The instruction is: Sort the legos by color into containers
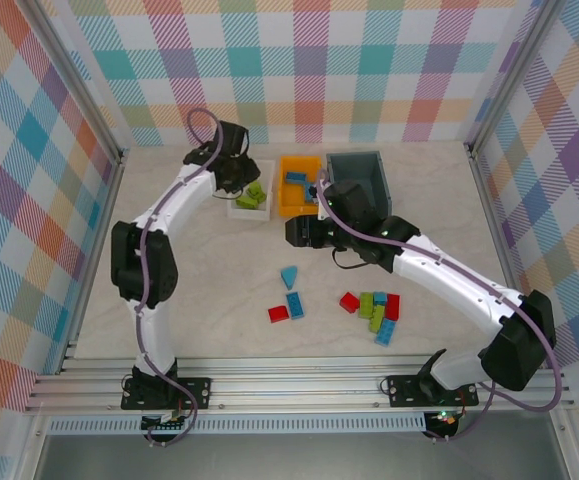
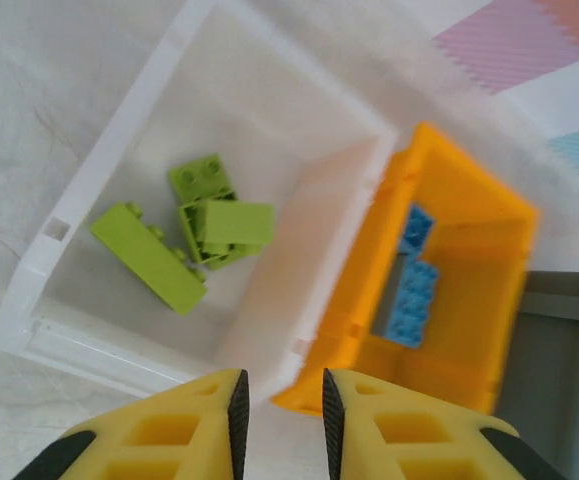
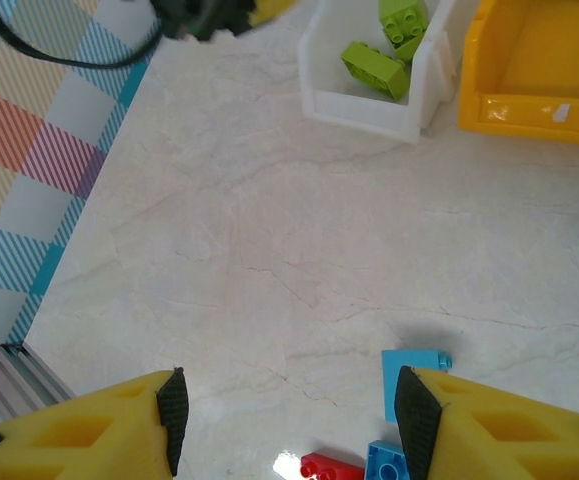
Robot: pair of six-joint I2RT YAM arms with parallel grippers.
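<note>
The left gripper [image 2: 281, 425] has its jaws only a little apart, a narrow gap with nothing inside. It hangs over the near rim of the white tray [image 2: 29, 300], where the tray meets the orange bin [image 2: 354, 290]. In the tray lie a few lime green bricks [image 2: 234, 225]. The longest lime brick [image 2: 149, 258] has its long axis from 10 to 4 o'clock in the left wrist view. In the orange bin a long blue brick [image 2: 409, 300] runs nearly from 12 to 6 o'clock, with a smaller blue brick [image 2: 418, 227] at its 12 o'clock end.

The right gripper [image 3: 287, 415] has its jaws spread wide and empty above the bare surface [image 3: 269, 250]. A blue sloped brick [image 3: 409, 375] lies beside the finger on the 3 o'clock side.

In the top view the dark grey bin [image 1: 354, 162] stands just beside the orange bin at its 3 o'clock. A loose cluster of red, lime green and blue bricks [image 1: 377, 318] lies at 5 o'clock from the right gripper.
</note>
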